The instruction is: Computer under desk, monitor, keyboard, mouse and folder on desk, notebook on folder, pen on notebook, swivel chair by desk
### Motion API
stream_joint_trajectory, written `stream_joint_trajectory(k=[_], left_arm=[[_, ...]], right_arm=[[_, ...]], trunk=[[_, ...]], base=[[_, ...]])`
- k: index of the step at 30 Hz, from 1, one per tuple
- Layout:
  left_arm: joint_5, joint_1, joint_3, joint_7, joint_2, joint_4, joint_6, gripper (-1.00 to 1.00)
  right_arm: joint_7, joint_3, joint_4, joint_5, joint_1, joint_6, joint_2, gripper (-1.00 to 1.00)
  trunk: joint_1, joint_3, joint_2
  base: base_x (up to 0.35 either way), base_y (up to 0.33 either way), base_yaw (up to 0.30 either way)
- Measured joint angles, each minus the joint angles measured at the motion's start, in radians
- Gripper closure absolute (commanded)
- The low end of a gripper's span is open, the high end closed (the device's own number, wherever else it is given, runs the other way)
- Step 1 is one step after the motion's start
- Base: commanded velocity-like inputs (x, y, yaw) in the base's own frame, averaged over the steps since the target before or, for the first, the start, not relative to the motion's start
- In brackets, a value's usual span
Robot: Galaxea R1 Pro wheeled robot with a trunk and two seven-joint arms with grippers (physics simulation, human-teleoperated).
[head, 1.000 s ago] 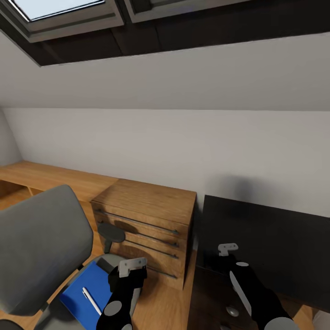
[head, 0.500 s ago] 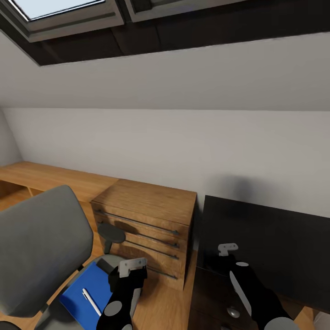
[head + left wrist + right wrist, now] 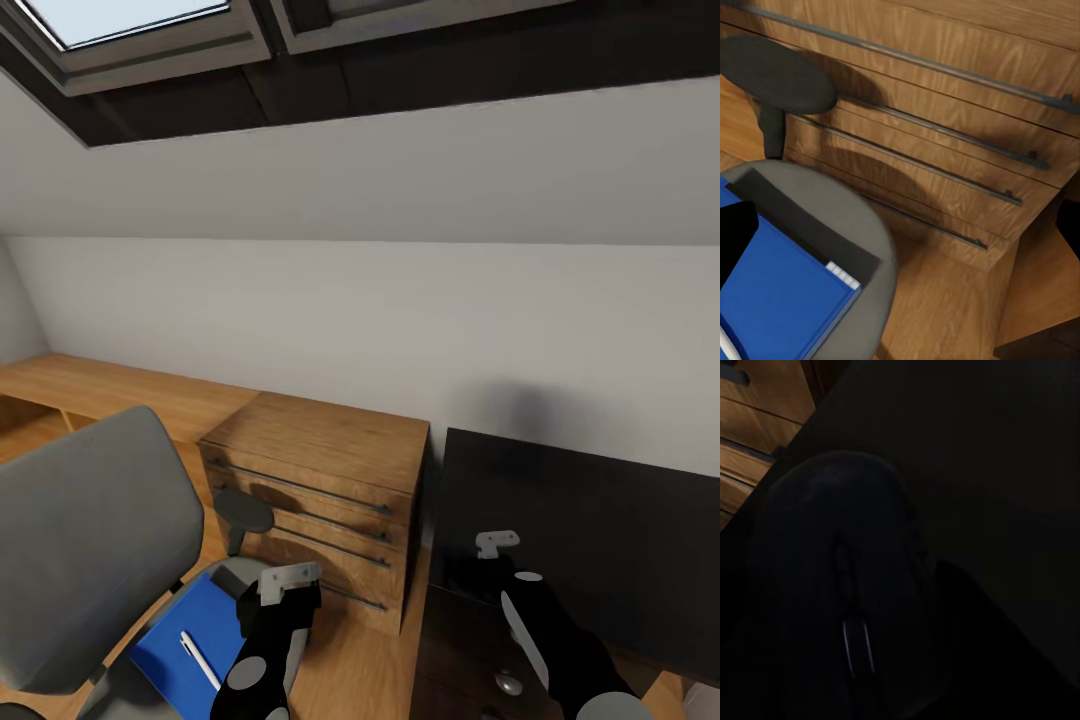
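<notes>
**Between swivel chair and desk: both arms held low**

Left gripper (image 3: pixel 287 590):
- Hovering above the front edge of the swivel chair (image 3: pixel 90 540) seat, fingers (image 3: pixel 729 238) spread apart with nothing between them.
- Just below and to its left, the bright blue folder (image 3: pixel 185 635), lying flat on the grey seat.
- On top of the folder, the thin white pen (image 3: pixel 200 657), lying diagonally.
- Along the folder's far edge in the left wrist view, a dark flat strip; cannot tell what it is.
- Ahead of the gripper, the light wood drawer chest (image 3: pixel 320 490) with long dark rail handles, standing against the white wall (image 3: pixel 400 330).
- Between gripper and chest, the chair's dark armrest (image 3: pixel 776 75) on its post.

Right gripper (image 3: pixel 497 546):
- Poised over the near left corner of the desk (image 3: pixel 600 530), on its glossy black top.
- Directly under it in the right wrist view, the dark rounded mouse (image 3: pixel 844 585), scroll wheel faintly glinting, apparently resting on the desk top.
- Too dark and too close to tell whether the fingers are parted or clamped on the mouse.
- Below the gripper, closer to the robot, a round silver knob (image 3: pixel 508 684) on the dark drawer unit.

Overhead, well above both grippers, a skylight (image 3: pixel 130 20) in the sloped ceiling.
</notes>
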Motion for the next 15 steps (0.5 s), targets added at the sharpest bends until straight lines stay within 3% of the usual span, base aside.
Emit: stream_joint_trajectory(k=[9, 10, 15], left_arm=[[0.0, 0.0, -0.001, 0.0, 0.0, 0.0, 0.0, -1.0], [0.0, 0.0, -0.001, 0.0, 0.0, 0.0, 0.0, -1.0], [0.0, 0.0, -0.001, 0.0, 0.0, 0.0, 0.0, -1.0]], right_arm=[[-0.001, 0.0, 0.0, 0.0, 0.0, 0.0, 0.0, 1.0], [-0.001, 0.0, 0.0, 0.0, 0.0, 0.0, 0.0, -1.0], [-0.004, 0.0, 0.0, -0.003, 0.0, 0.0, 0.0, -1.0]], trunk=[[0.0, 0.0, 0.0], [0.0, 0.0, 0.0], [0.0, 0.0, 0.0]], base=[[0.0, 0.0, 0.0], [0.0, 0.0, 0.0], [0.0, 0.0, 0.0]])
